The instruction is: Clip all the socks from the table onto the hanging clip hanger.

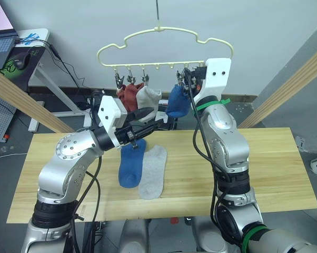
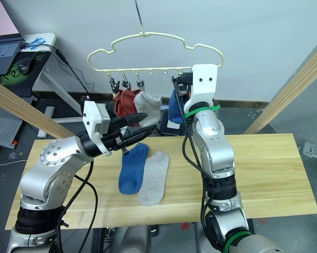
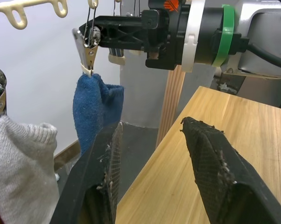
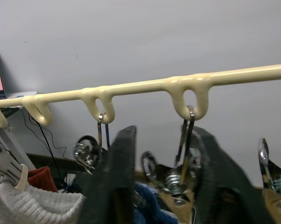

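The left gripper's [image 1: 148, 117] two black fingers are partly open with nothing between them, hovering above the table [image 1: 274, 158] near the hanging socks. The right gripper [image 4: 161, 186] is raised to the clip hanger [image 1: 164, 31], its fingers parted on either side of a metal clip [image 4: 178, 182] above the clipped blue sock [image 1: 178, 103]. The hanger's clip rail runs from 9 to 3 o'clock; two rust-red socks [image 1: 130, 95], a light grey sock [image 1: 148, 97] and that blue sock dangle from it, toes down. On the table a second blue sock [image 1: 132, 163] and a grey sock [image 1: 152, 173] lie side by side, touching, long axes running 12 to 6 o'clock. Thick wooden poles [image 1: 27, 100] slant at both sides; a laptop [image 1: 0, 37] sits on a desk at 10 o'clock. No writing is legible.
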Motion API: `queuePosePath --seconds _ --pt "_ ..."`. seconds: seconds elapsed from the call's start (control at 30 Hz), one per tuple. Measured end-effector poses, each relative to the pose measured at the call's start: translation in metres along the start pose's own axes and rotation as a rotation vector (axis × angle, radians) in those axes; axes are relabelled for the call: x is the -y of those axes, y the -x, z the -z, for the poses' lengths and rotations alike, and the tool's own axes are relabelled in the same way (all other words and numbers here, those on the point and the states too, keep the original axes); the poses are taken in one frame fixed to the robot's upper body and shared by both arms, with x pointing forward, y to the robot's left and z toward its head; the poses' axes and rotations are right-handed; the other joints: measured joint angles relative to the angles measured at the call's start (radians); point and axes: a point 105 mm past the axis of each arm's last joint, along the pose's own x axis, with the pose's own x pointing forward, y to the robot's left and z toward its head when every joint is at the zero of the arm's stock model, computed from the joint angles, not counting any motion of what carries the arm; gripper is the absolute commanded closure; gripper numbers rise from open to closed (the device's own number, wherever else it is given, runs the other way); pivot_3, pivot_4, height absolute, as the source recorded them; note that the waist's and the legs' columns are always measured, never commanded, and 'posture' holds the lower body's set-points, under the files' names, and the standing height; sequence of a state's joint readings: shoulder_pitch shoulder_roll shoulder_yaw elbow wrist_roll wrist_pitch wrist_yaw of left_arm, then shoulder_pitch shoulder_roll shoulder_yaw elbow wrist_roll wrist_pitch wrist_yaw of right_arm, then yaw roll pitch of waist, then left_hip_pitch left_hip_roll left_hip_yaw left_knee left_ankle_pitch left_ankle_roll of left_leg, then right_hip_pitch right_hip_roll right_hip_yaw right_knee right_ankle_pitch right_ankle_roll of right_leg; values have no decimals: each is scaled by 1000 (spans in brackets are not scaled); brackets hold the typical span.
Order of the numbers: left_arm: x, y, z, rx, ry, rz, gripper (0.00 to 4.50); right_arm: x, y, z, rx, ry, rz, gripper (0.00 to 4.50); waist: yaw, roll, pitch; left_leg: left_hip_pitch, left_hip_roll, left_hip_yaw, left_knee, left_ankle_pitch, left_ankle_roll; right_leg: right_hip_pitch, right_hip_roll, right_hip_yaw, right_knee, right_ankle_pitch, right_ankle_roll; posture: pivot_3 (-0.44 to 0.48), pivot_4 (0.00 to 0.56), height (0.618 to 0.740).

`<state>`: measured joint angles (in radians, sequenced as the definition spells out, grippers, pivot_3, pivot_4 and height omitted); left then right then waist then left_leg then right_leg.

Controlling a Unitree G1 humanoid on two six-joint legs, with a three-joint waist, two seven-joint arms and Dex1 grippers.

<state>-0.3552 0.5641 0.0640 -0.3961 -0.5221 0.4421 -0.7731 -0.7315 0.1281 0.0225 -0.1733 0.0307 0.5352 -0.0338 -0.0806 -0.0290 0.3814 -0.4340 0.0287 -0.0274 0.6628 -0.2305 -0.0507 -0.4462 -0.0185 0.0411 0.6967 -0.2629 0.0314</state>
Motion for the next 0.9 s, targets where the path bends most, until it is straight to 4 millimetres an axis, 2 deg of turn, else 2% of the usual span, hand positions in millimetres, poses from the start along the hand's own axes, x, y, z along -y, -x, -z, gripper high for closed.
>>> queuePosePath --seconds 0.07,0.37,0.47,0.57,0.7,0.9 --pt "0 0 1 -1 -3 -3 2262 0 0 0 0 0 0 4377 0 0 0 0 0 0 0 0 0 0 0 0 0 0 0 -58 339 740" --pt "0 4 14 -45 -3 -67 2262 0 0 0 0 0 0 4377 -1 0 0 0 0 0 0 0 0 0 0 0 0 0 0 -63 338 740" --pt "-4 10 28 -97 0 -136 1740 0 0 0 0 -1 0 4377 -1 0 0 0 0 0 0 0 0 0 0 0 0 0 0 -63 339 740" --pt "-5 19 44 -142 36 -224 955 0 0 0 0 0 -2 4377 -1 0 0 0 1 0 0 0 0 0 -1 0 0 0 0 -62 342 740" --pt "-7 35 78 -253 110 -439 4 0 0 0 1 -1 -3 4377 -1 0 0 0 0 -1 0 0 0 0 -2 1 0 0 0 -62 347 740" --pt "-8 51 125 -413 224 -686 0 0 0 0 1 -2 -5 4377 -1 0 0 0 0 -1 0 0 0 0 -1 0 0 0 0 -65 353 740"
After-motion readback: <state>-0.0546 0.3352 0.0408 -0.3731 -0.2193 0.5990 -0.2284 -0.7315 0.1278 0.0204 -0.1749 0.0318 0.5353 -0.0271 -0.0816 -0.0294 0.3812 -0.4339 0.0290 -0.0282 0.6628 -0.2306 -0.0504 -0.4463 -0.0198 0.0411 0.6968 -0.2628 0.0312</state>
